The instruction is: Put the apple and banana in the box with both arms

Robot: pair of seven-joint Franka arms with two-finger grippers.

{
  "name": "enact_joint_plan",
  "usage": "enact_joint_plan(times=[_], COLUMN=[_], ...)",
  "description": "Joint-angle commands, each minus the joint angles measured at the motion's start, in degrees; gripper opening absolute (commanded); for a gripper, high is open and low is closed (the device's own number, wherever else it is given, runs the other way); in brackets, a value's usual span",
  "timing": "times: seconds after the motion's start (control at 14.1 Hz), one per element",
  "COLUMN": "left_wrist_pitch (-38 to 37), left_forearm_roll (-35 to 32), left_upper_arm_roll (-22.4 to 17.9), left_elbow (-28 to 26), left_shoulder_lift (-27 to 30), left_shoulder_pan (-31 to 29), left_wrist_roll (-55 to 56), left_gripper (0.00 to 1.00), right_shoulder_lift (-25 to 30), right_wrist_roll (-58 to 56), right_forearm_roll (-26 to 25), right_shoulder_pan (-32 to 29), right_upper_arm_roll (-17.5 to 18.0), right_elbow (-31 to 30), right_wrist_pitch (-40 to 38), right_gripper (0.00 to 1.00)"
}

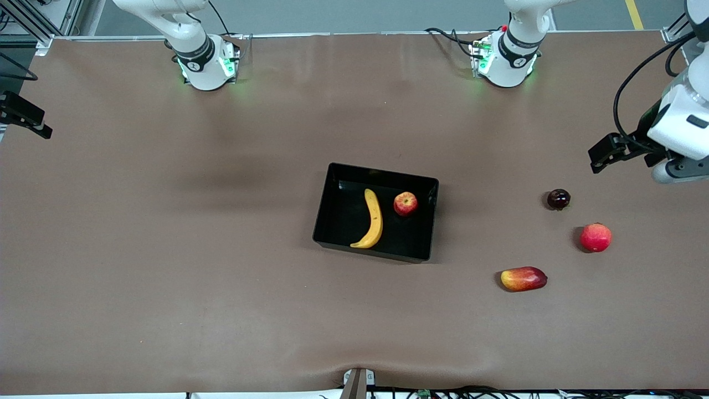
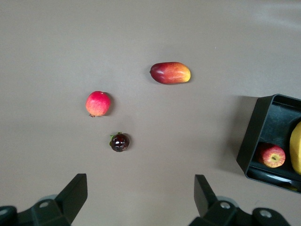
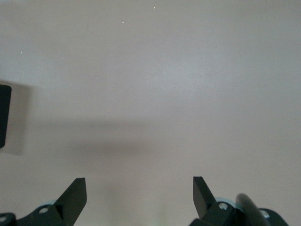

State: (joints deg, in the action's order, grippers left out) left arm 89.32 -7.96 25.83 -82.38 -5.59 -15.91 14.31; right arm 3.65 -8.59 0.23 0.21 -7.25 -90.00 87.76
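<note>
The black box (image 1: 332, 221) sits mid-table. In it lie the yellow banana (image 1: 374, 219) and, beside it toward the left arm's end, the small red apple (image 1: 405, 203). My left gripper (image 2: 141, 177) is open and empty, held above bare table at the left arm's end, its hand (image 1: 678, 138) at the edge of the front view. Its wrist view shows the box (image 2: 249, 141) with the apple (image 2: 273, 155) and a bit of the banana (image 2: 296, 146). My right gripper (image 3: 138, 181) is open and empty over bare table at the right arm's end; only a box corner (image 3: 3, 115) shows there.
Three other fruits lie toward the left arm's end: a small dark fruit (image 1: 558, 199), a pinkish-red ball fruit (image 1: 596, 237) and an oblong red-and-yellow fruit (image 1: 523, 279), the nearest to the front camera. The right arm's black end piece (image 1: 25, 116) is at the table's edge.
</note>
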Motion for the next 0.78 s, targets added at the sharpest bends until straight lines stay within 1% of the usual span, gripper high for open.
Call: enact_joint_plan(times=[0.0,0.07,0.14,0.21,0.28,0.36,0.5,0.71], left_wrist_pitch=[-0.89,-0.9,-0.9,-0.72,-0.72,-0.72,-0.55,-1.68], left_forearm_roll=[1.9,1.98,2.07,2.42,4.08,6.01,6.55,6.38], left_upper_arm_roll=[-0.61,-1.48,-4.71,-10.83,-14.37,-16.32,-19.23,-18.98], left_elbow=[-1.46,-1.81,-2.86,-4.09,-4.88,-5.76,-7.17,-7.27], left_shoulder_lift=[2.51,3.3,3.83,4.79,5.5,6.29,7.52,8.32], left_shoulder_pan=[-0.44,0.43,3.83,9.18,11.75,12.56,14.41,14.68], left_wrist_roll=[-1.91,-2.18,-2.27,-2.27,-2.27,-2.79,-5.33,-5.26], left_gripper=[1.0,1.0,1.0,1.0,1.0,1.0,1.0,1.0], right_shoulder_lift=[-0.4,-0.4,-0.49,-0.49,-0.58,-0.75,-0.75,-0.75], right_wrist_roll=[-0.46,-0.46,-0.37,-0.37,-0.37,-0.37,-0.37,-0.37], right_forearm_roll=[-0.5,-0.5,-0.5,-0.5,-0.5,-0.5,-0.5,-0.5], right_shoulder_pan=[-0.12,0.4,0.49,0.58,0.58,0.49,0.4,0.32], right_upper_arm_roll=[-0.13,-0.13,-0.13,-0.13,-0.13,-0.13,-0.13,-0.13], right_elbow=[0.44,0.44,0.44,0.35,0.26,0.35,0.35,0.52], right_wrist_pitch=[-0.05,0.12,0.13,-0.05,-0.22,-0.22,-0.05,0.04], right_gripper=[1.0,1.0,1.0,1.0,1.0,1.0,1.0,1.0])
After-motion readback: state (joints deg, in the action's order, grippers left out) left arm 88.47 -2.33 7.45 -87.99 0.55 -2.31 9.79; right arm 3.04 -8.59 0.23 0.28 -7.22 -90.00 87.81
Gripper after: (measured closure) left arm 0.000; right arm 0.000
